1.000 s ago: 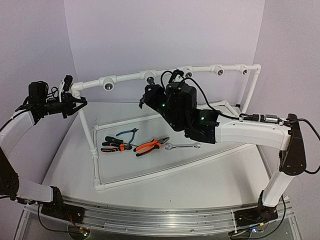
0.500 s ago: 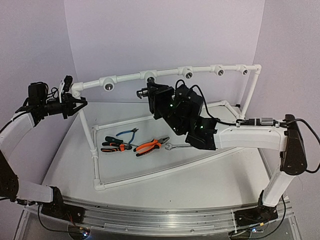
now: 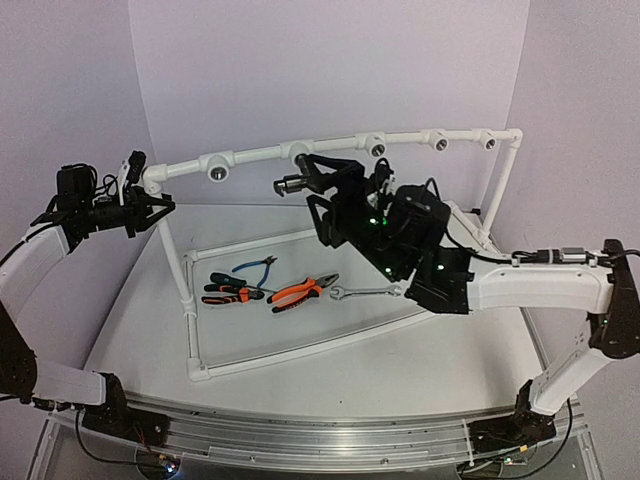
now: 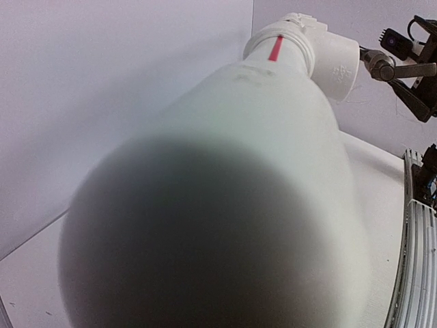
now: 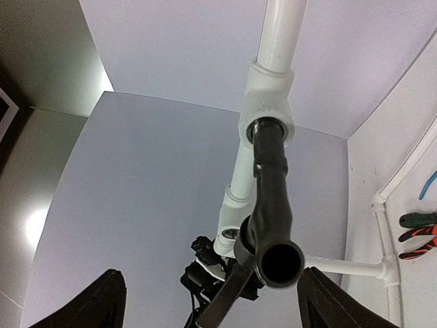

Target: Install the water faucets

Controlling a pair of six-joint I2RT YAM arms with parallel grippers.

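Observation:
The dark water faucet [image 3: 291, 184] sticks out of a white tee fitting [image 3: 300, 152] on the pipe frame's top rail, its lever to one side. My right gripper [image 3: 318, 183] stands open just in front of it, one finger on each side, touching nothing. From the right wrist the faucet [image 5: 272, 191] runs from its fitting [image 5: 268, 96] towards the camera, and the right gripper [image 5: 210, 273] is spread wide around it. My left gripper [image 3: 150, 211] is shut on the frame's corner post [image 3: 166, 225]. The white top rail fills the left wrist view and hides the fingers; the faucet [image 4: 382, 66] shows at top right.
On the table inside the frame lie orange-handled pliers [image 3: 302, 291], black-and-orange pliers [image 3: 228, 292], blue cutters [image 3: 256, 267] and a silver wrench [image 3: 366, 293]. Several open sockets [image 3: 377, 147] sit along the top rail. A back-right post [image 3: 505, 180] stands close to my right arm.
My right gripper has opened wide and let go of the faucet. The faucet stays in its fitting. The left arm has not moved.

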